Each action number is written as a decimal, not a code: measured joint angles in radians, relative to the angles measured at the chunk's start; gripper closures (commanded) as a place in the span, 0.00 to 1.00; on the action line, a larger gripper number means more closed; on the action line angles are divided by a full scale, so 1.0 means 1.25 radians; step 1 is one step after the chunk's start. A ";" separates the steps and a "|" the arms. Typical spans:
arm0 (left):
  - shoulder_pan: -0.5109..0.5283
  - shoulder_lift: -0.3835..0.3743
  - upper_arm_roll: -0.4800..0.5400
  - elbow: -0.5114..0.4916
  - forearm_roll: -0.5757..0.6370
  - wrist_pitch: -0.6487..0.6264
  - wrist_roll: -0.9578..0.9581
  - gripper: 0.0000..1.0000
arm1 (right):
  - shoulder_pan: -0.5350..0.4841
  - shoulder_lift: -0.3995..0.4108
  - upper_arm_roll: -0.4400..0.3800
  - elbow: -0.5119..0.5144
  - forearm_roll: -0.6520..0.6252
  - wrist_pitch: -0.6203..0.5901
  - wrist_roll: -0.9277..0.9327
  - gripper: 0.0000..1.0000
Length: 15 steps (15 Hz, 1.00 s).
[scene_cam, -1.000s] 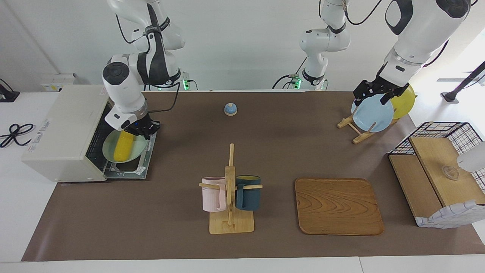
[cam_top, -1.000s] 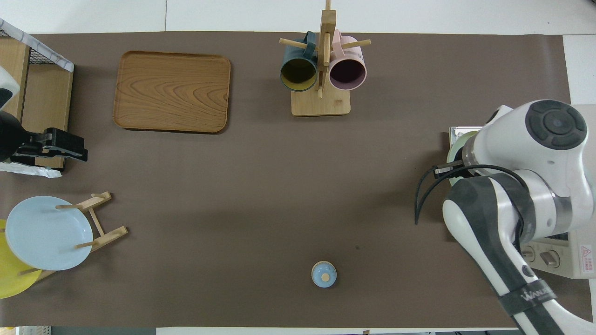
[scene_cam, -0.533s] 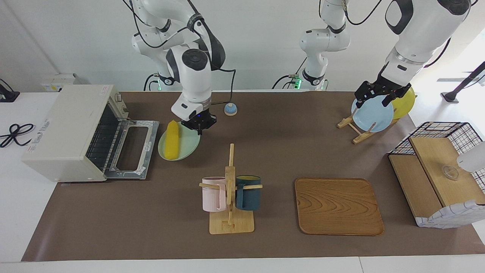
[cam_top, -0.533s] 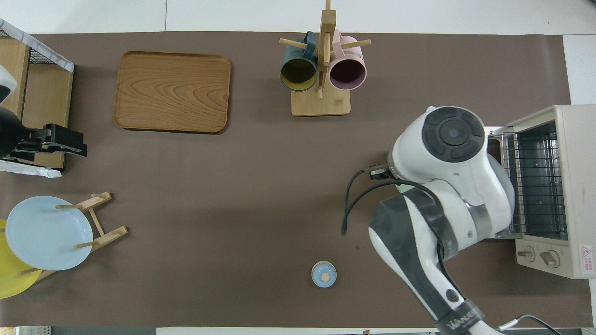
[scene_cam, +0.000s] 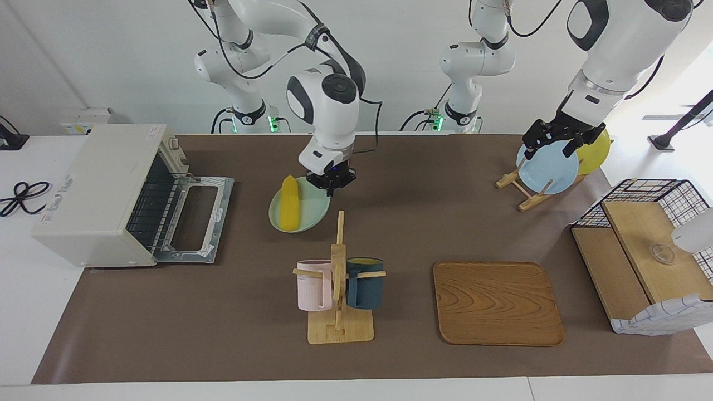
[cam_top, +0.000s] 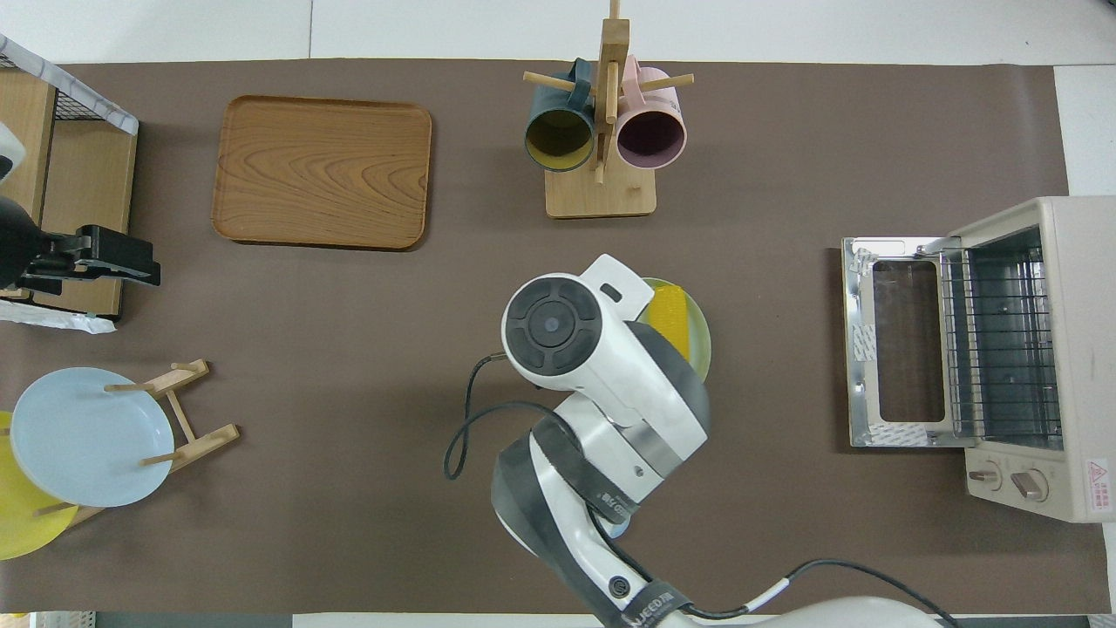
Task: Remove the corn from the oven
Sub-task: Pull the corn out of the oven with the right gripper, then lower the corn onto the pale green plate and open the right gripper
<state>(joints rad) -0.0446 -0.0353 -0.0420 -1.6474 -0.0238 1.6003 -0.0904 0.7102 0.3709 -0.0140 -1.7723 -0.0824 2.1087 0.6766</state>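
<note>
The right gripper (scene_cam: pixel 330 186) pinched the green plate (scene_cam: pixel 309 214) with the corn (scene_cam: pixel 289 203), mid-table; the left gripper was open and empty.

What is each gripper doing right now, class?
Right gripper: shut on the green plate, which carries the corn.
Left gripper: high over the table; open and empty.

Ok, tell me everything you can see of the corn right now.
The corn is a bright yellow cob, tapered at one end, lying flat along one side of a pale green plate. The right end effector grips that plate's rim. Plate and corn are out of the oven, whose door hangs open, and sit nearer the robots than the mug rack.
</note>
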 measured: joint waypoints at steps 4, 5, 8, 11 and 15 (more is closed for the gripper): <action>0.000 0.001 0.000 -0.002 0.000 0.013 0.000 0.00 | -0.015 0.013 -0.007 -0.005 0.099 0.070 0.003 0.83; 0.000 0.001 0.000 -0.003 0.000 0.016 0.000 0.00 | -0.018 0.014 -0.007 -0.006 0.119 0.090 0.003 0.73; 0.000 0.001 0.000 -0.005 0.000 0.026 0.000 0.00 | -0.013 0.012 -0.005 -0.001 0.127 0.133 0.003 0.58; 0.000 0.001 -0.001 -0.008 0.000 0.032 0.000 0.00 | -0.023 -0.022 -0.009 0.014 0.126 0.103 0.002 0.80; -0.011 0.001 -0.009 -0.022 0.000 0.050 0.003 0.00 | -0.118 -0.132 -0.016 0.013 0.112 -0.121 -0.081 1.00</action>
<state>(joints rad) -0.0585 -0.0335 -0.0534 -1.6744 -0.0240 1.6622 -0.0872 0.5625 0.2064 -0.0342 -1.7559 0.0570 1.9576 0.5751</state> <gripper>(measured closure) 0.000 0.890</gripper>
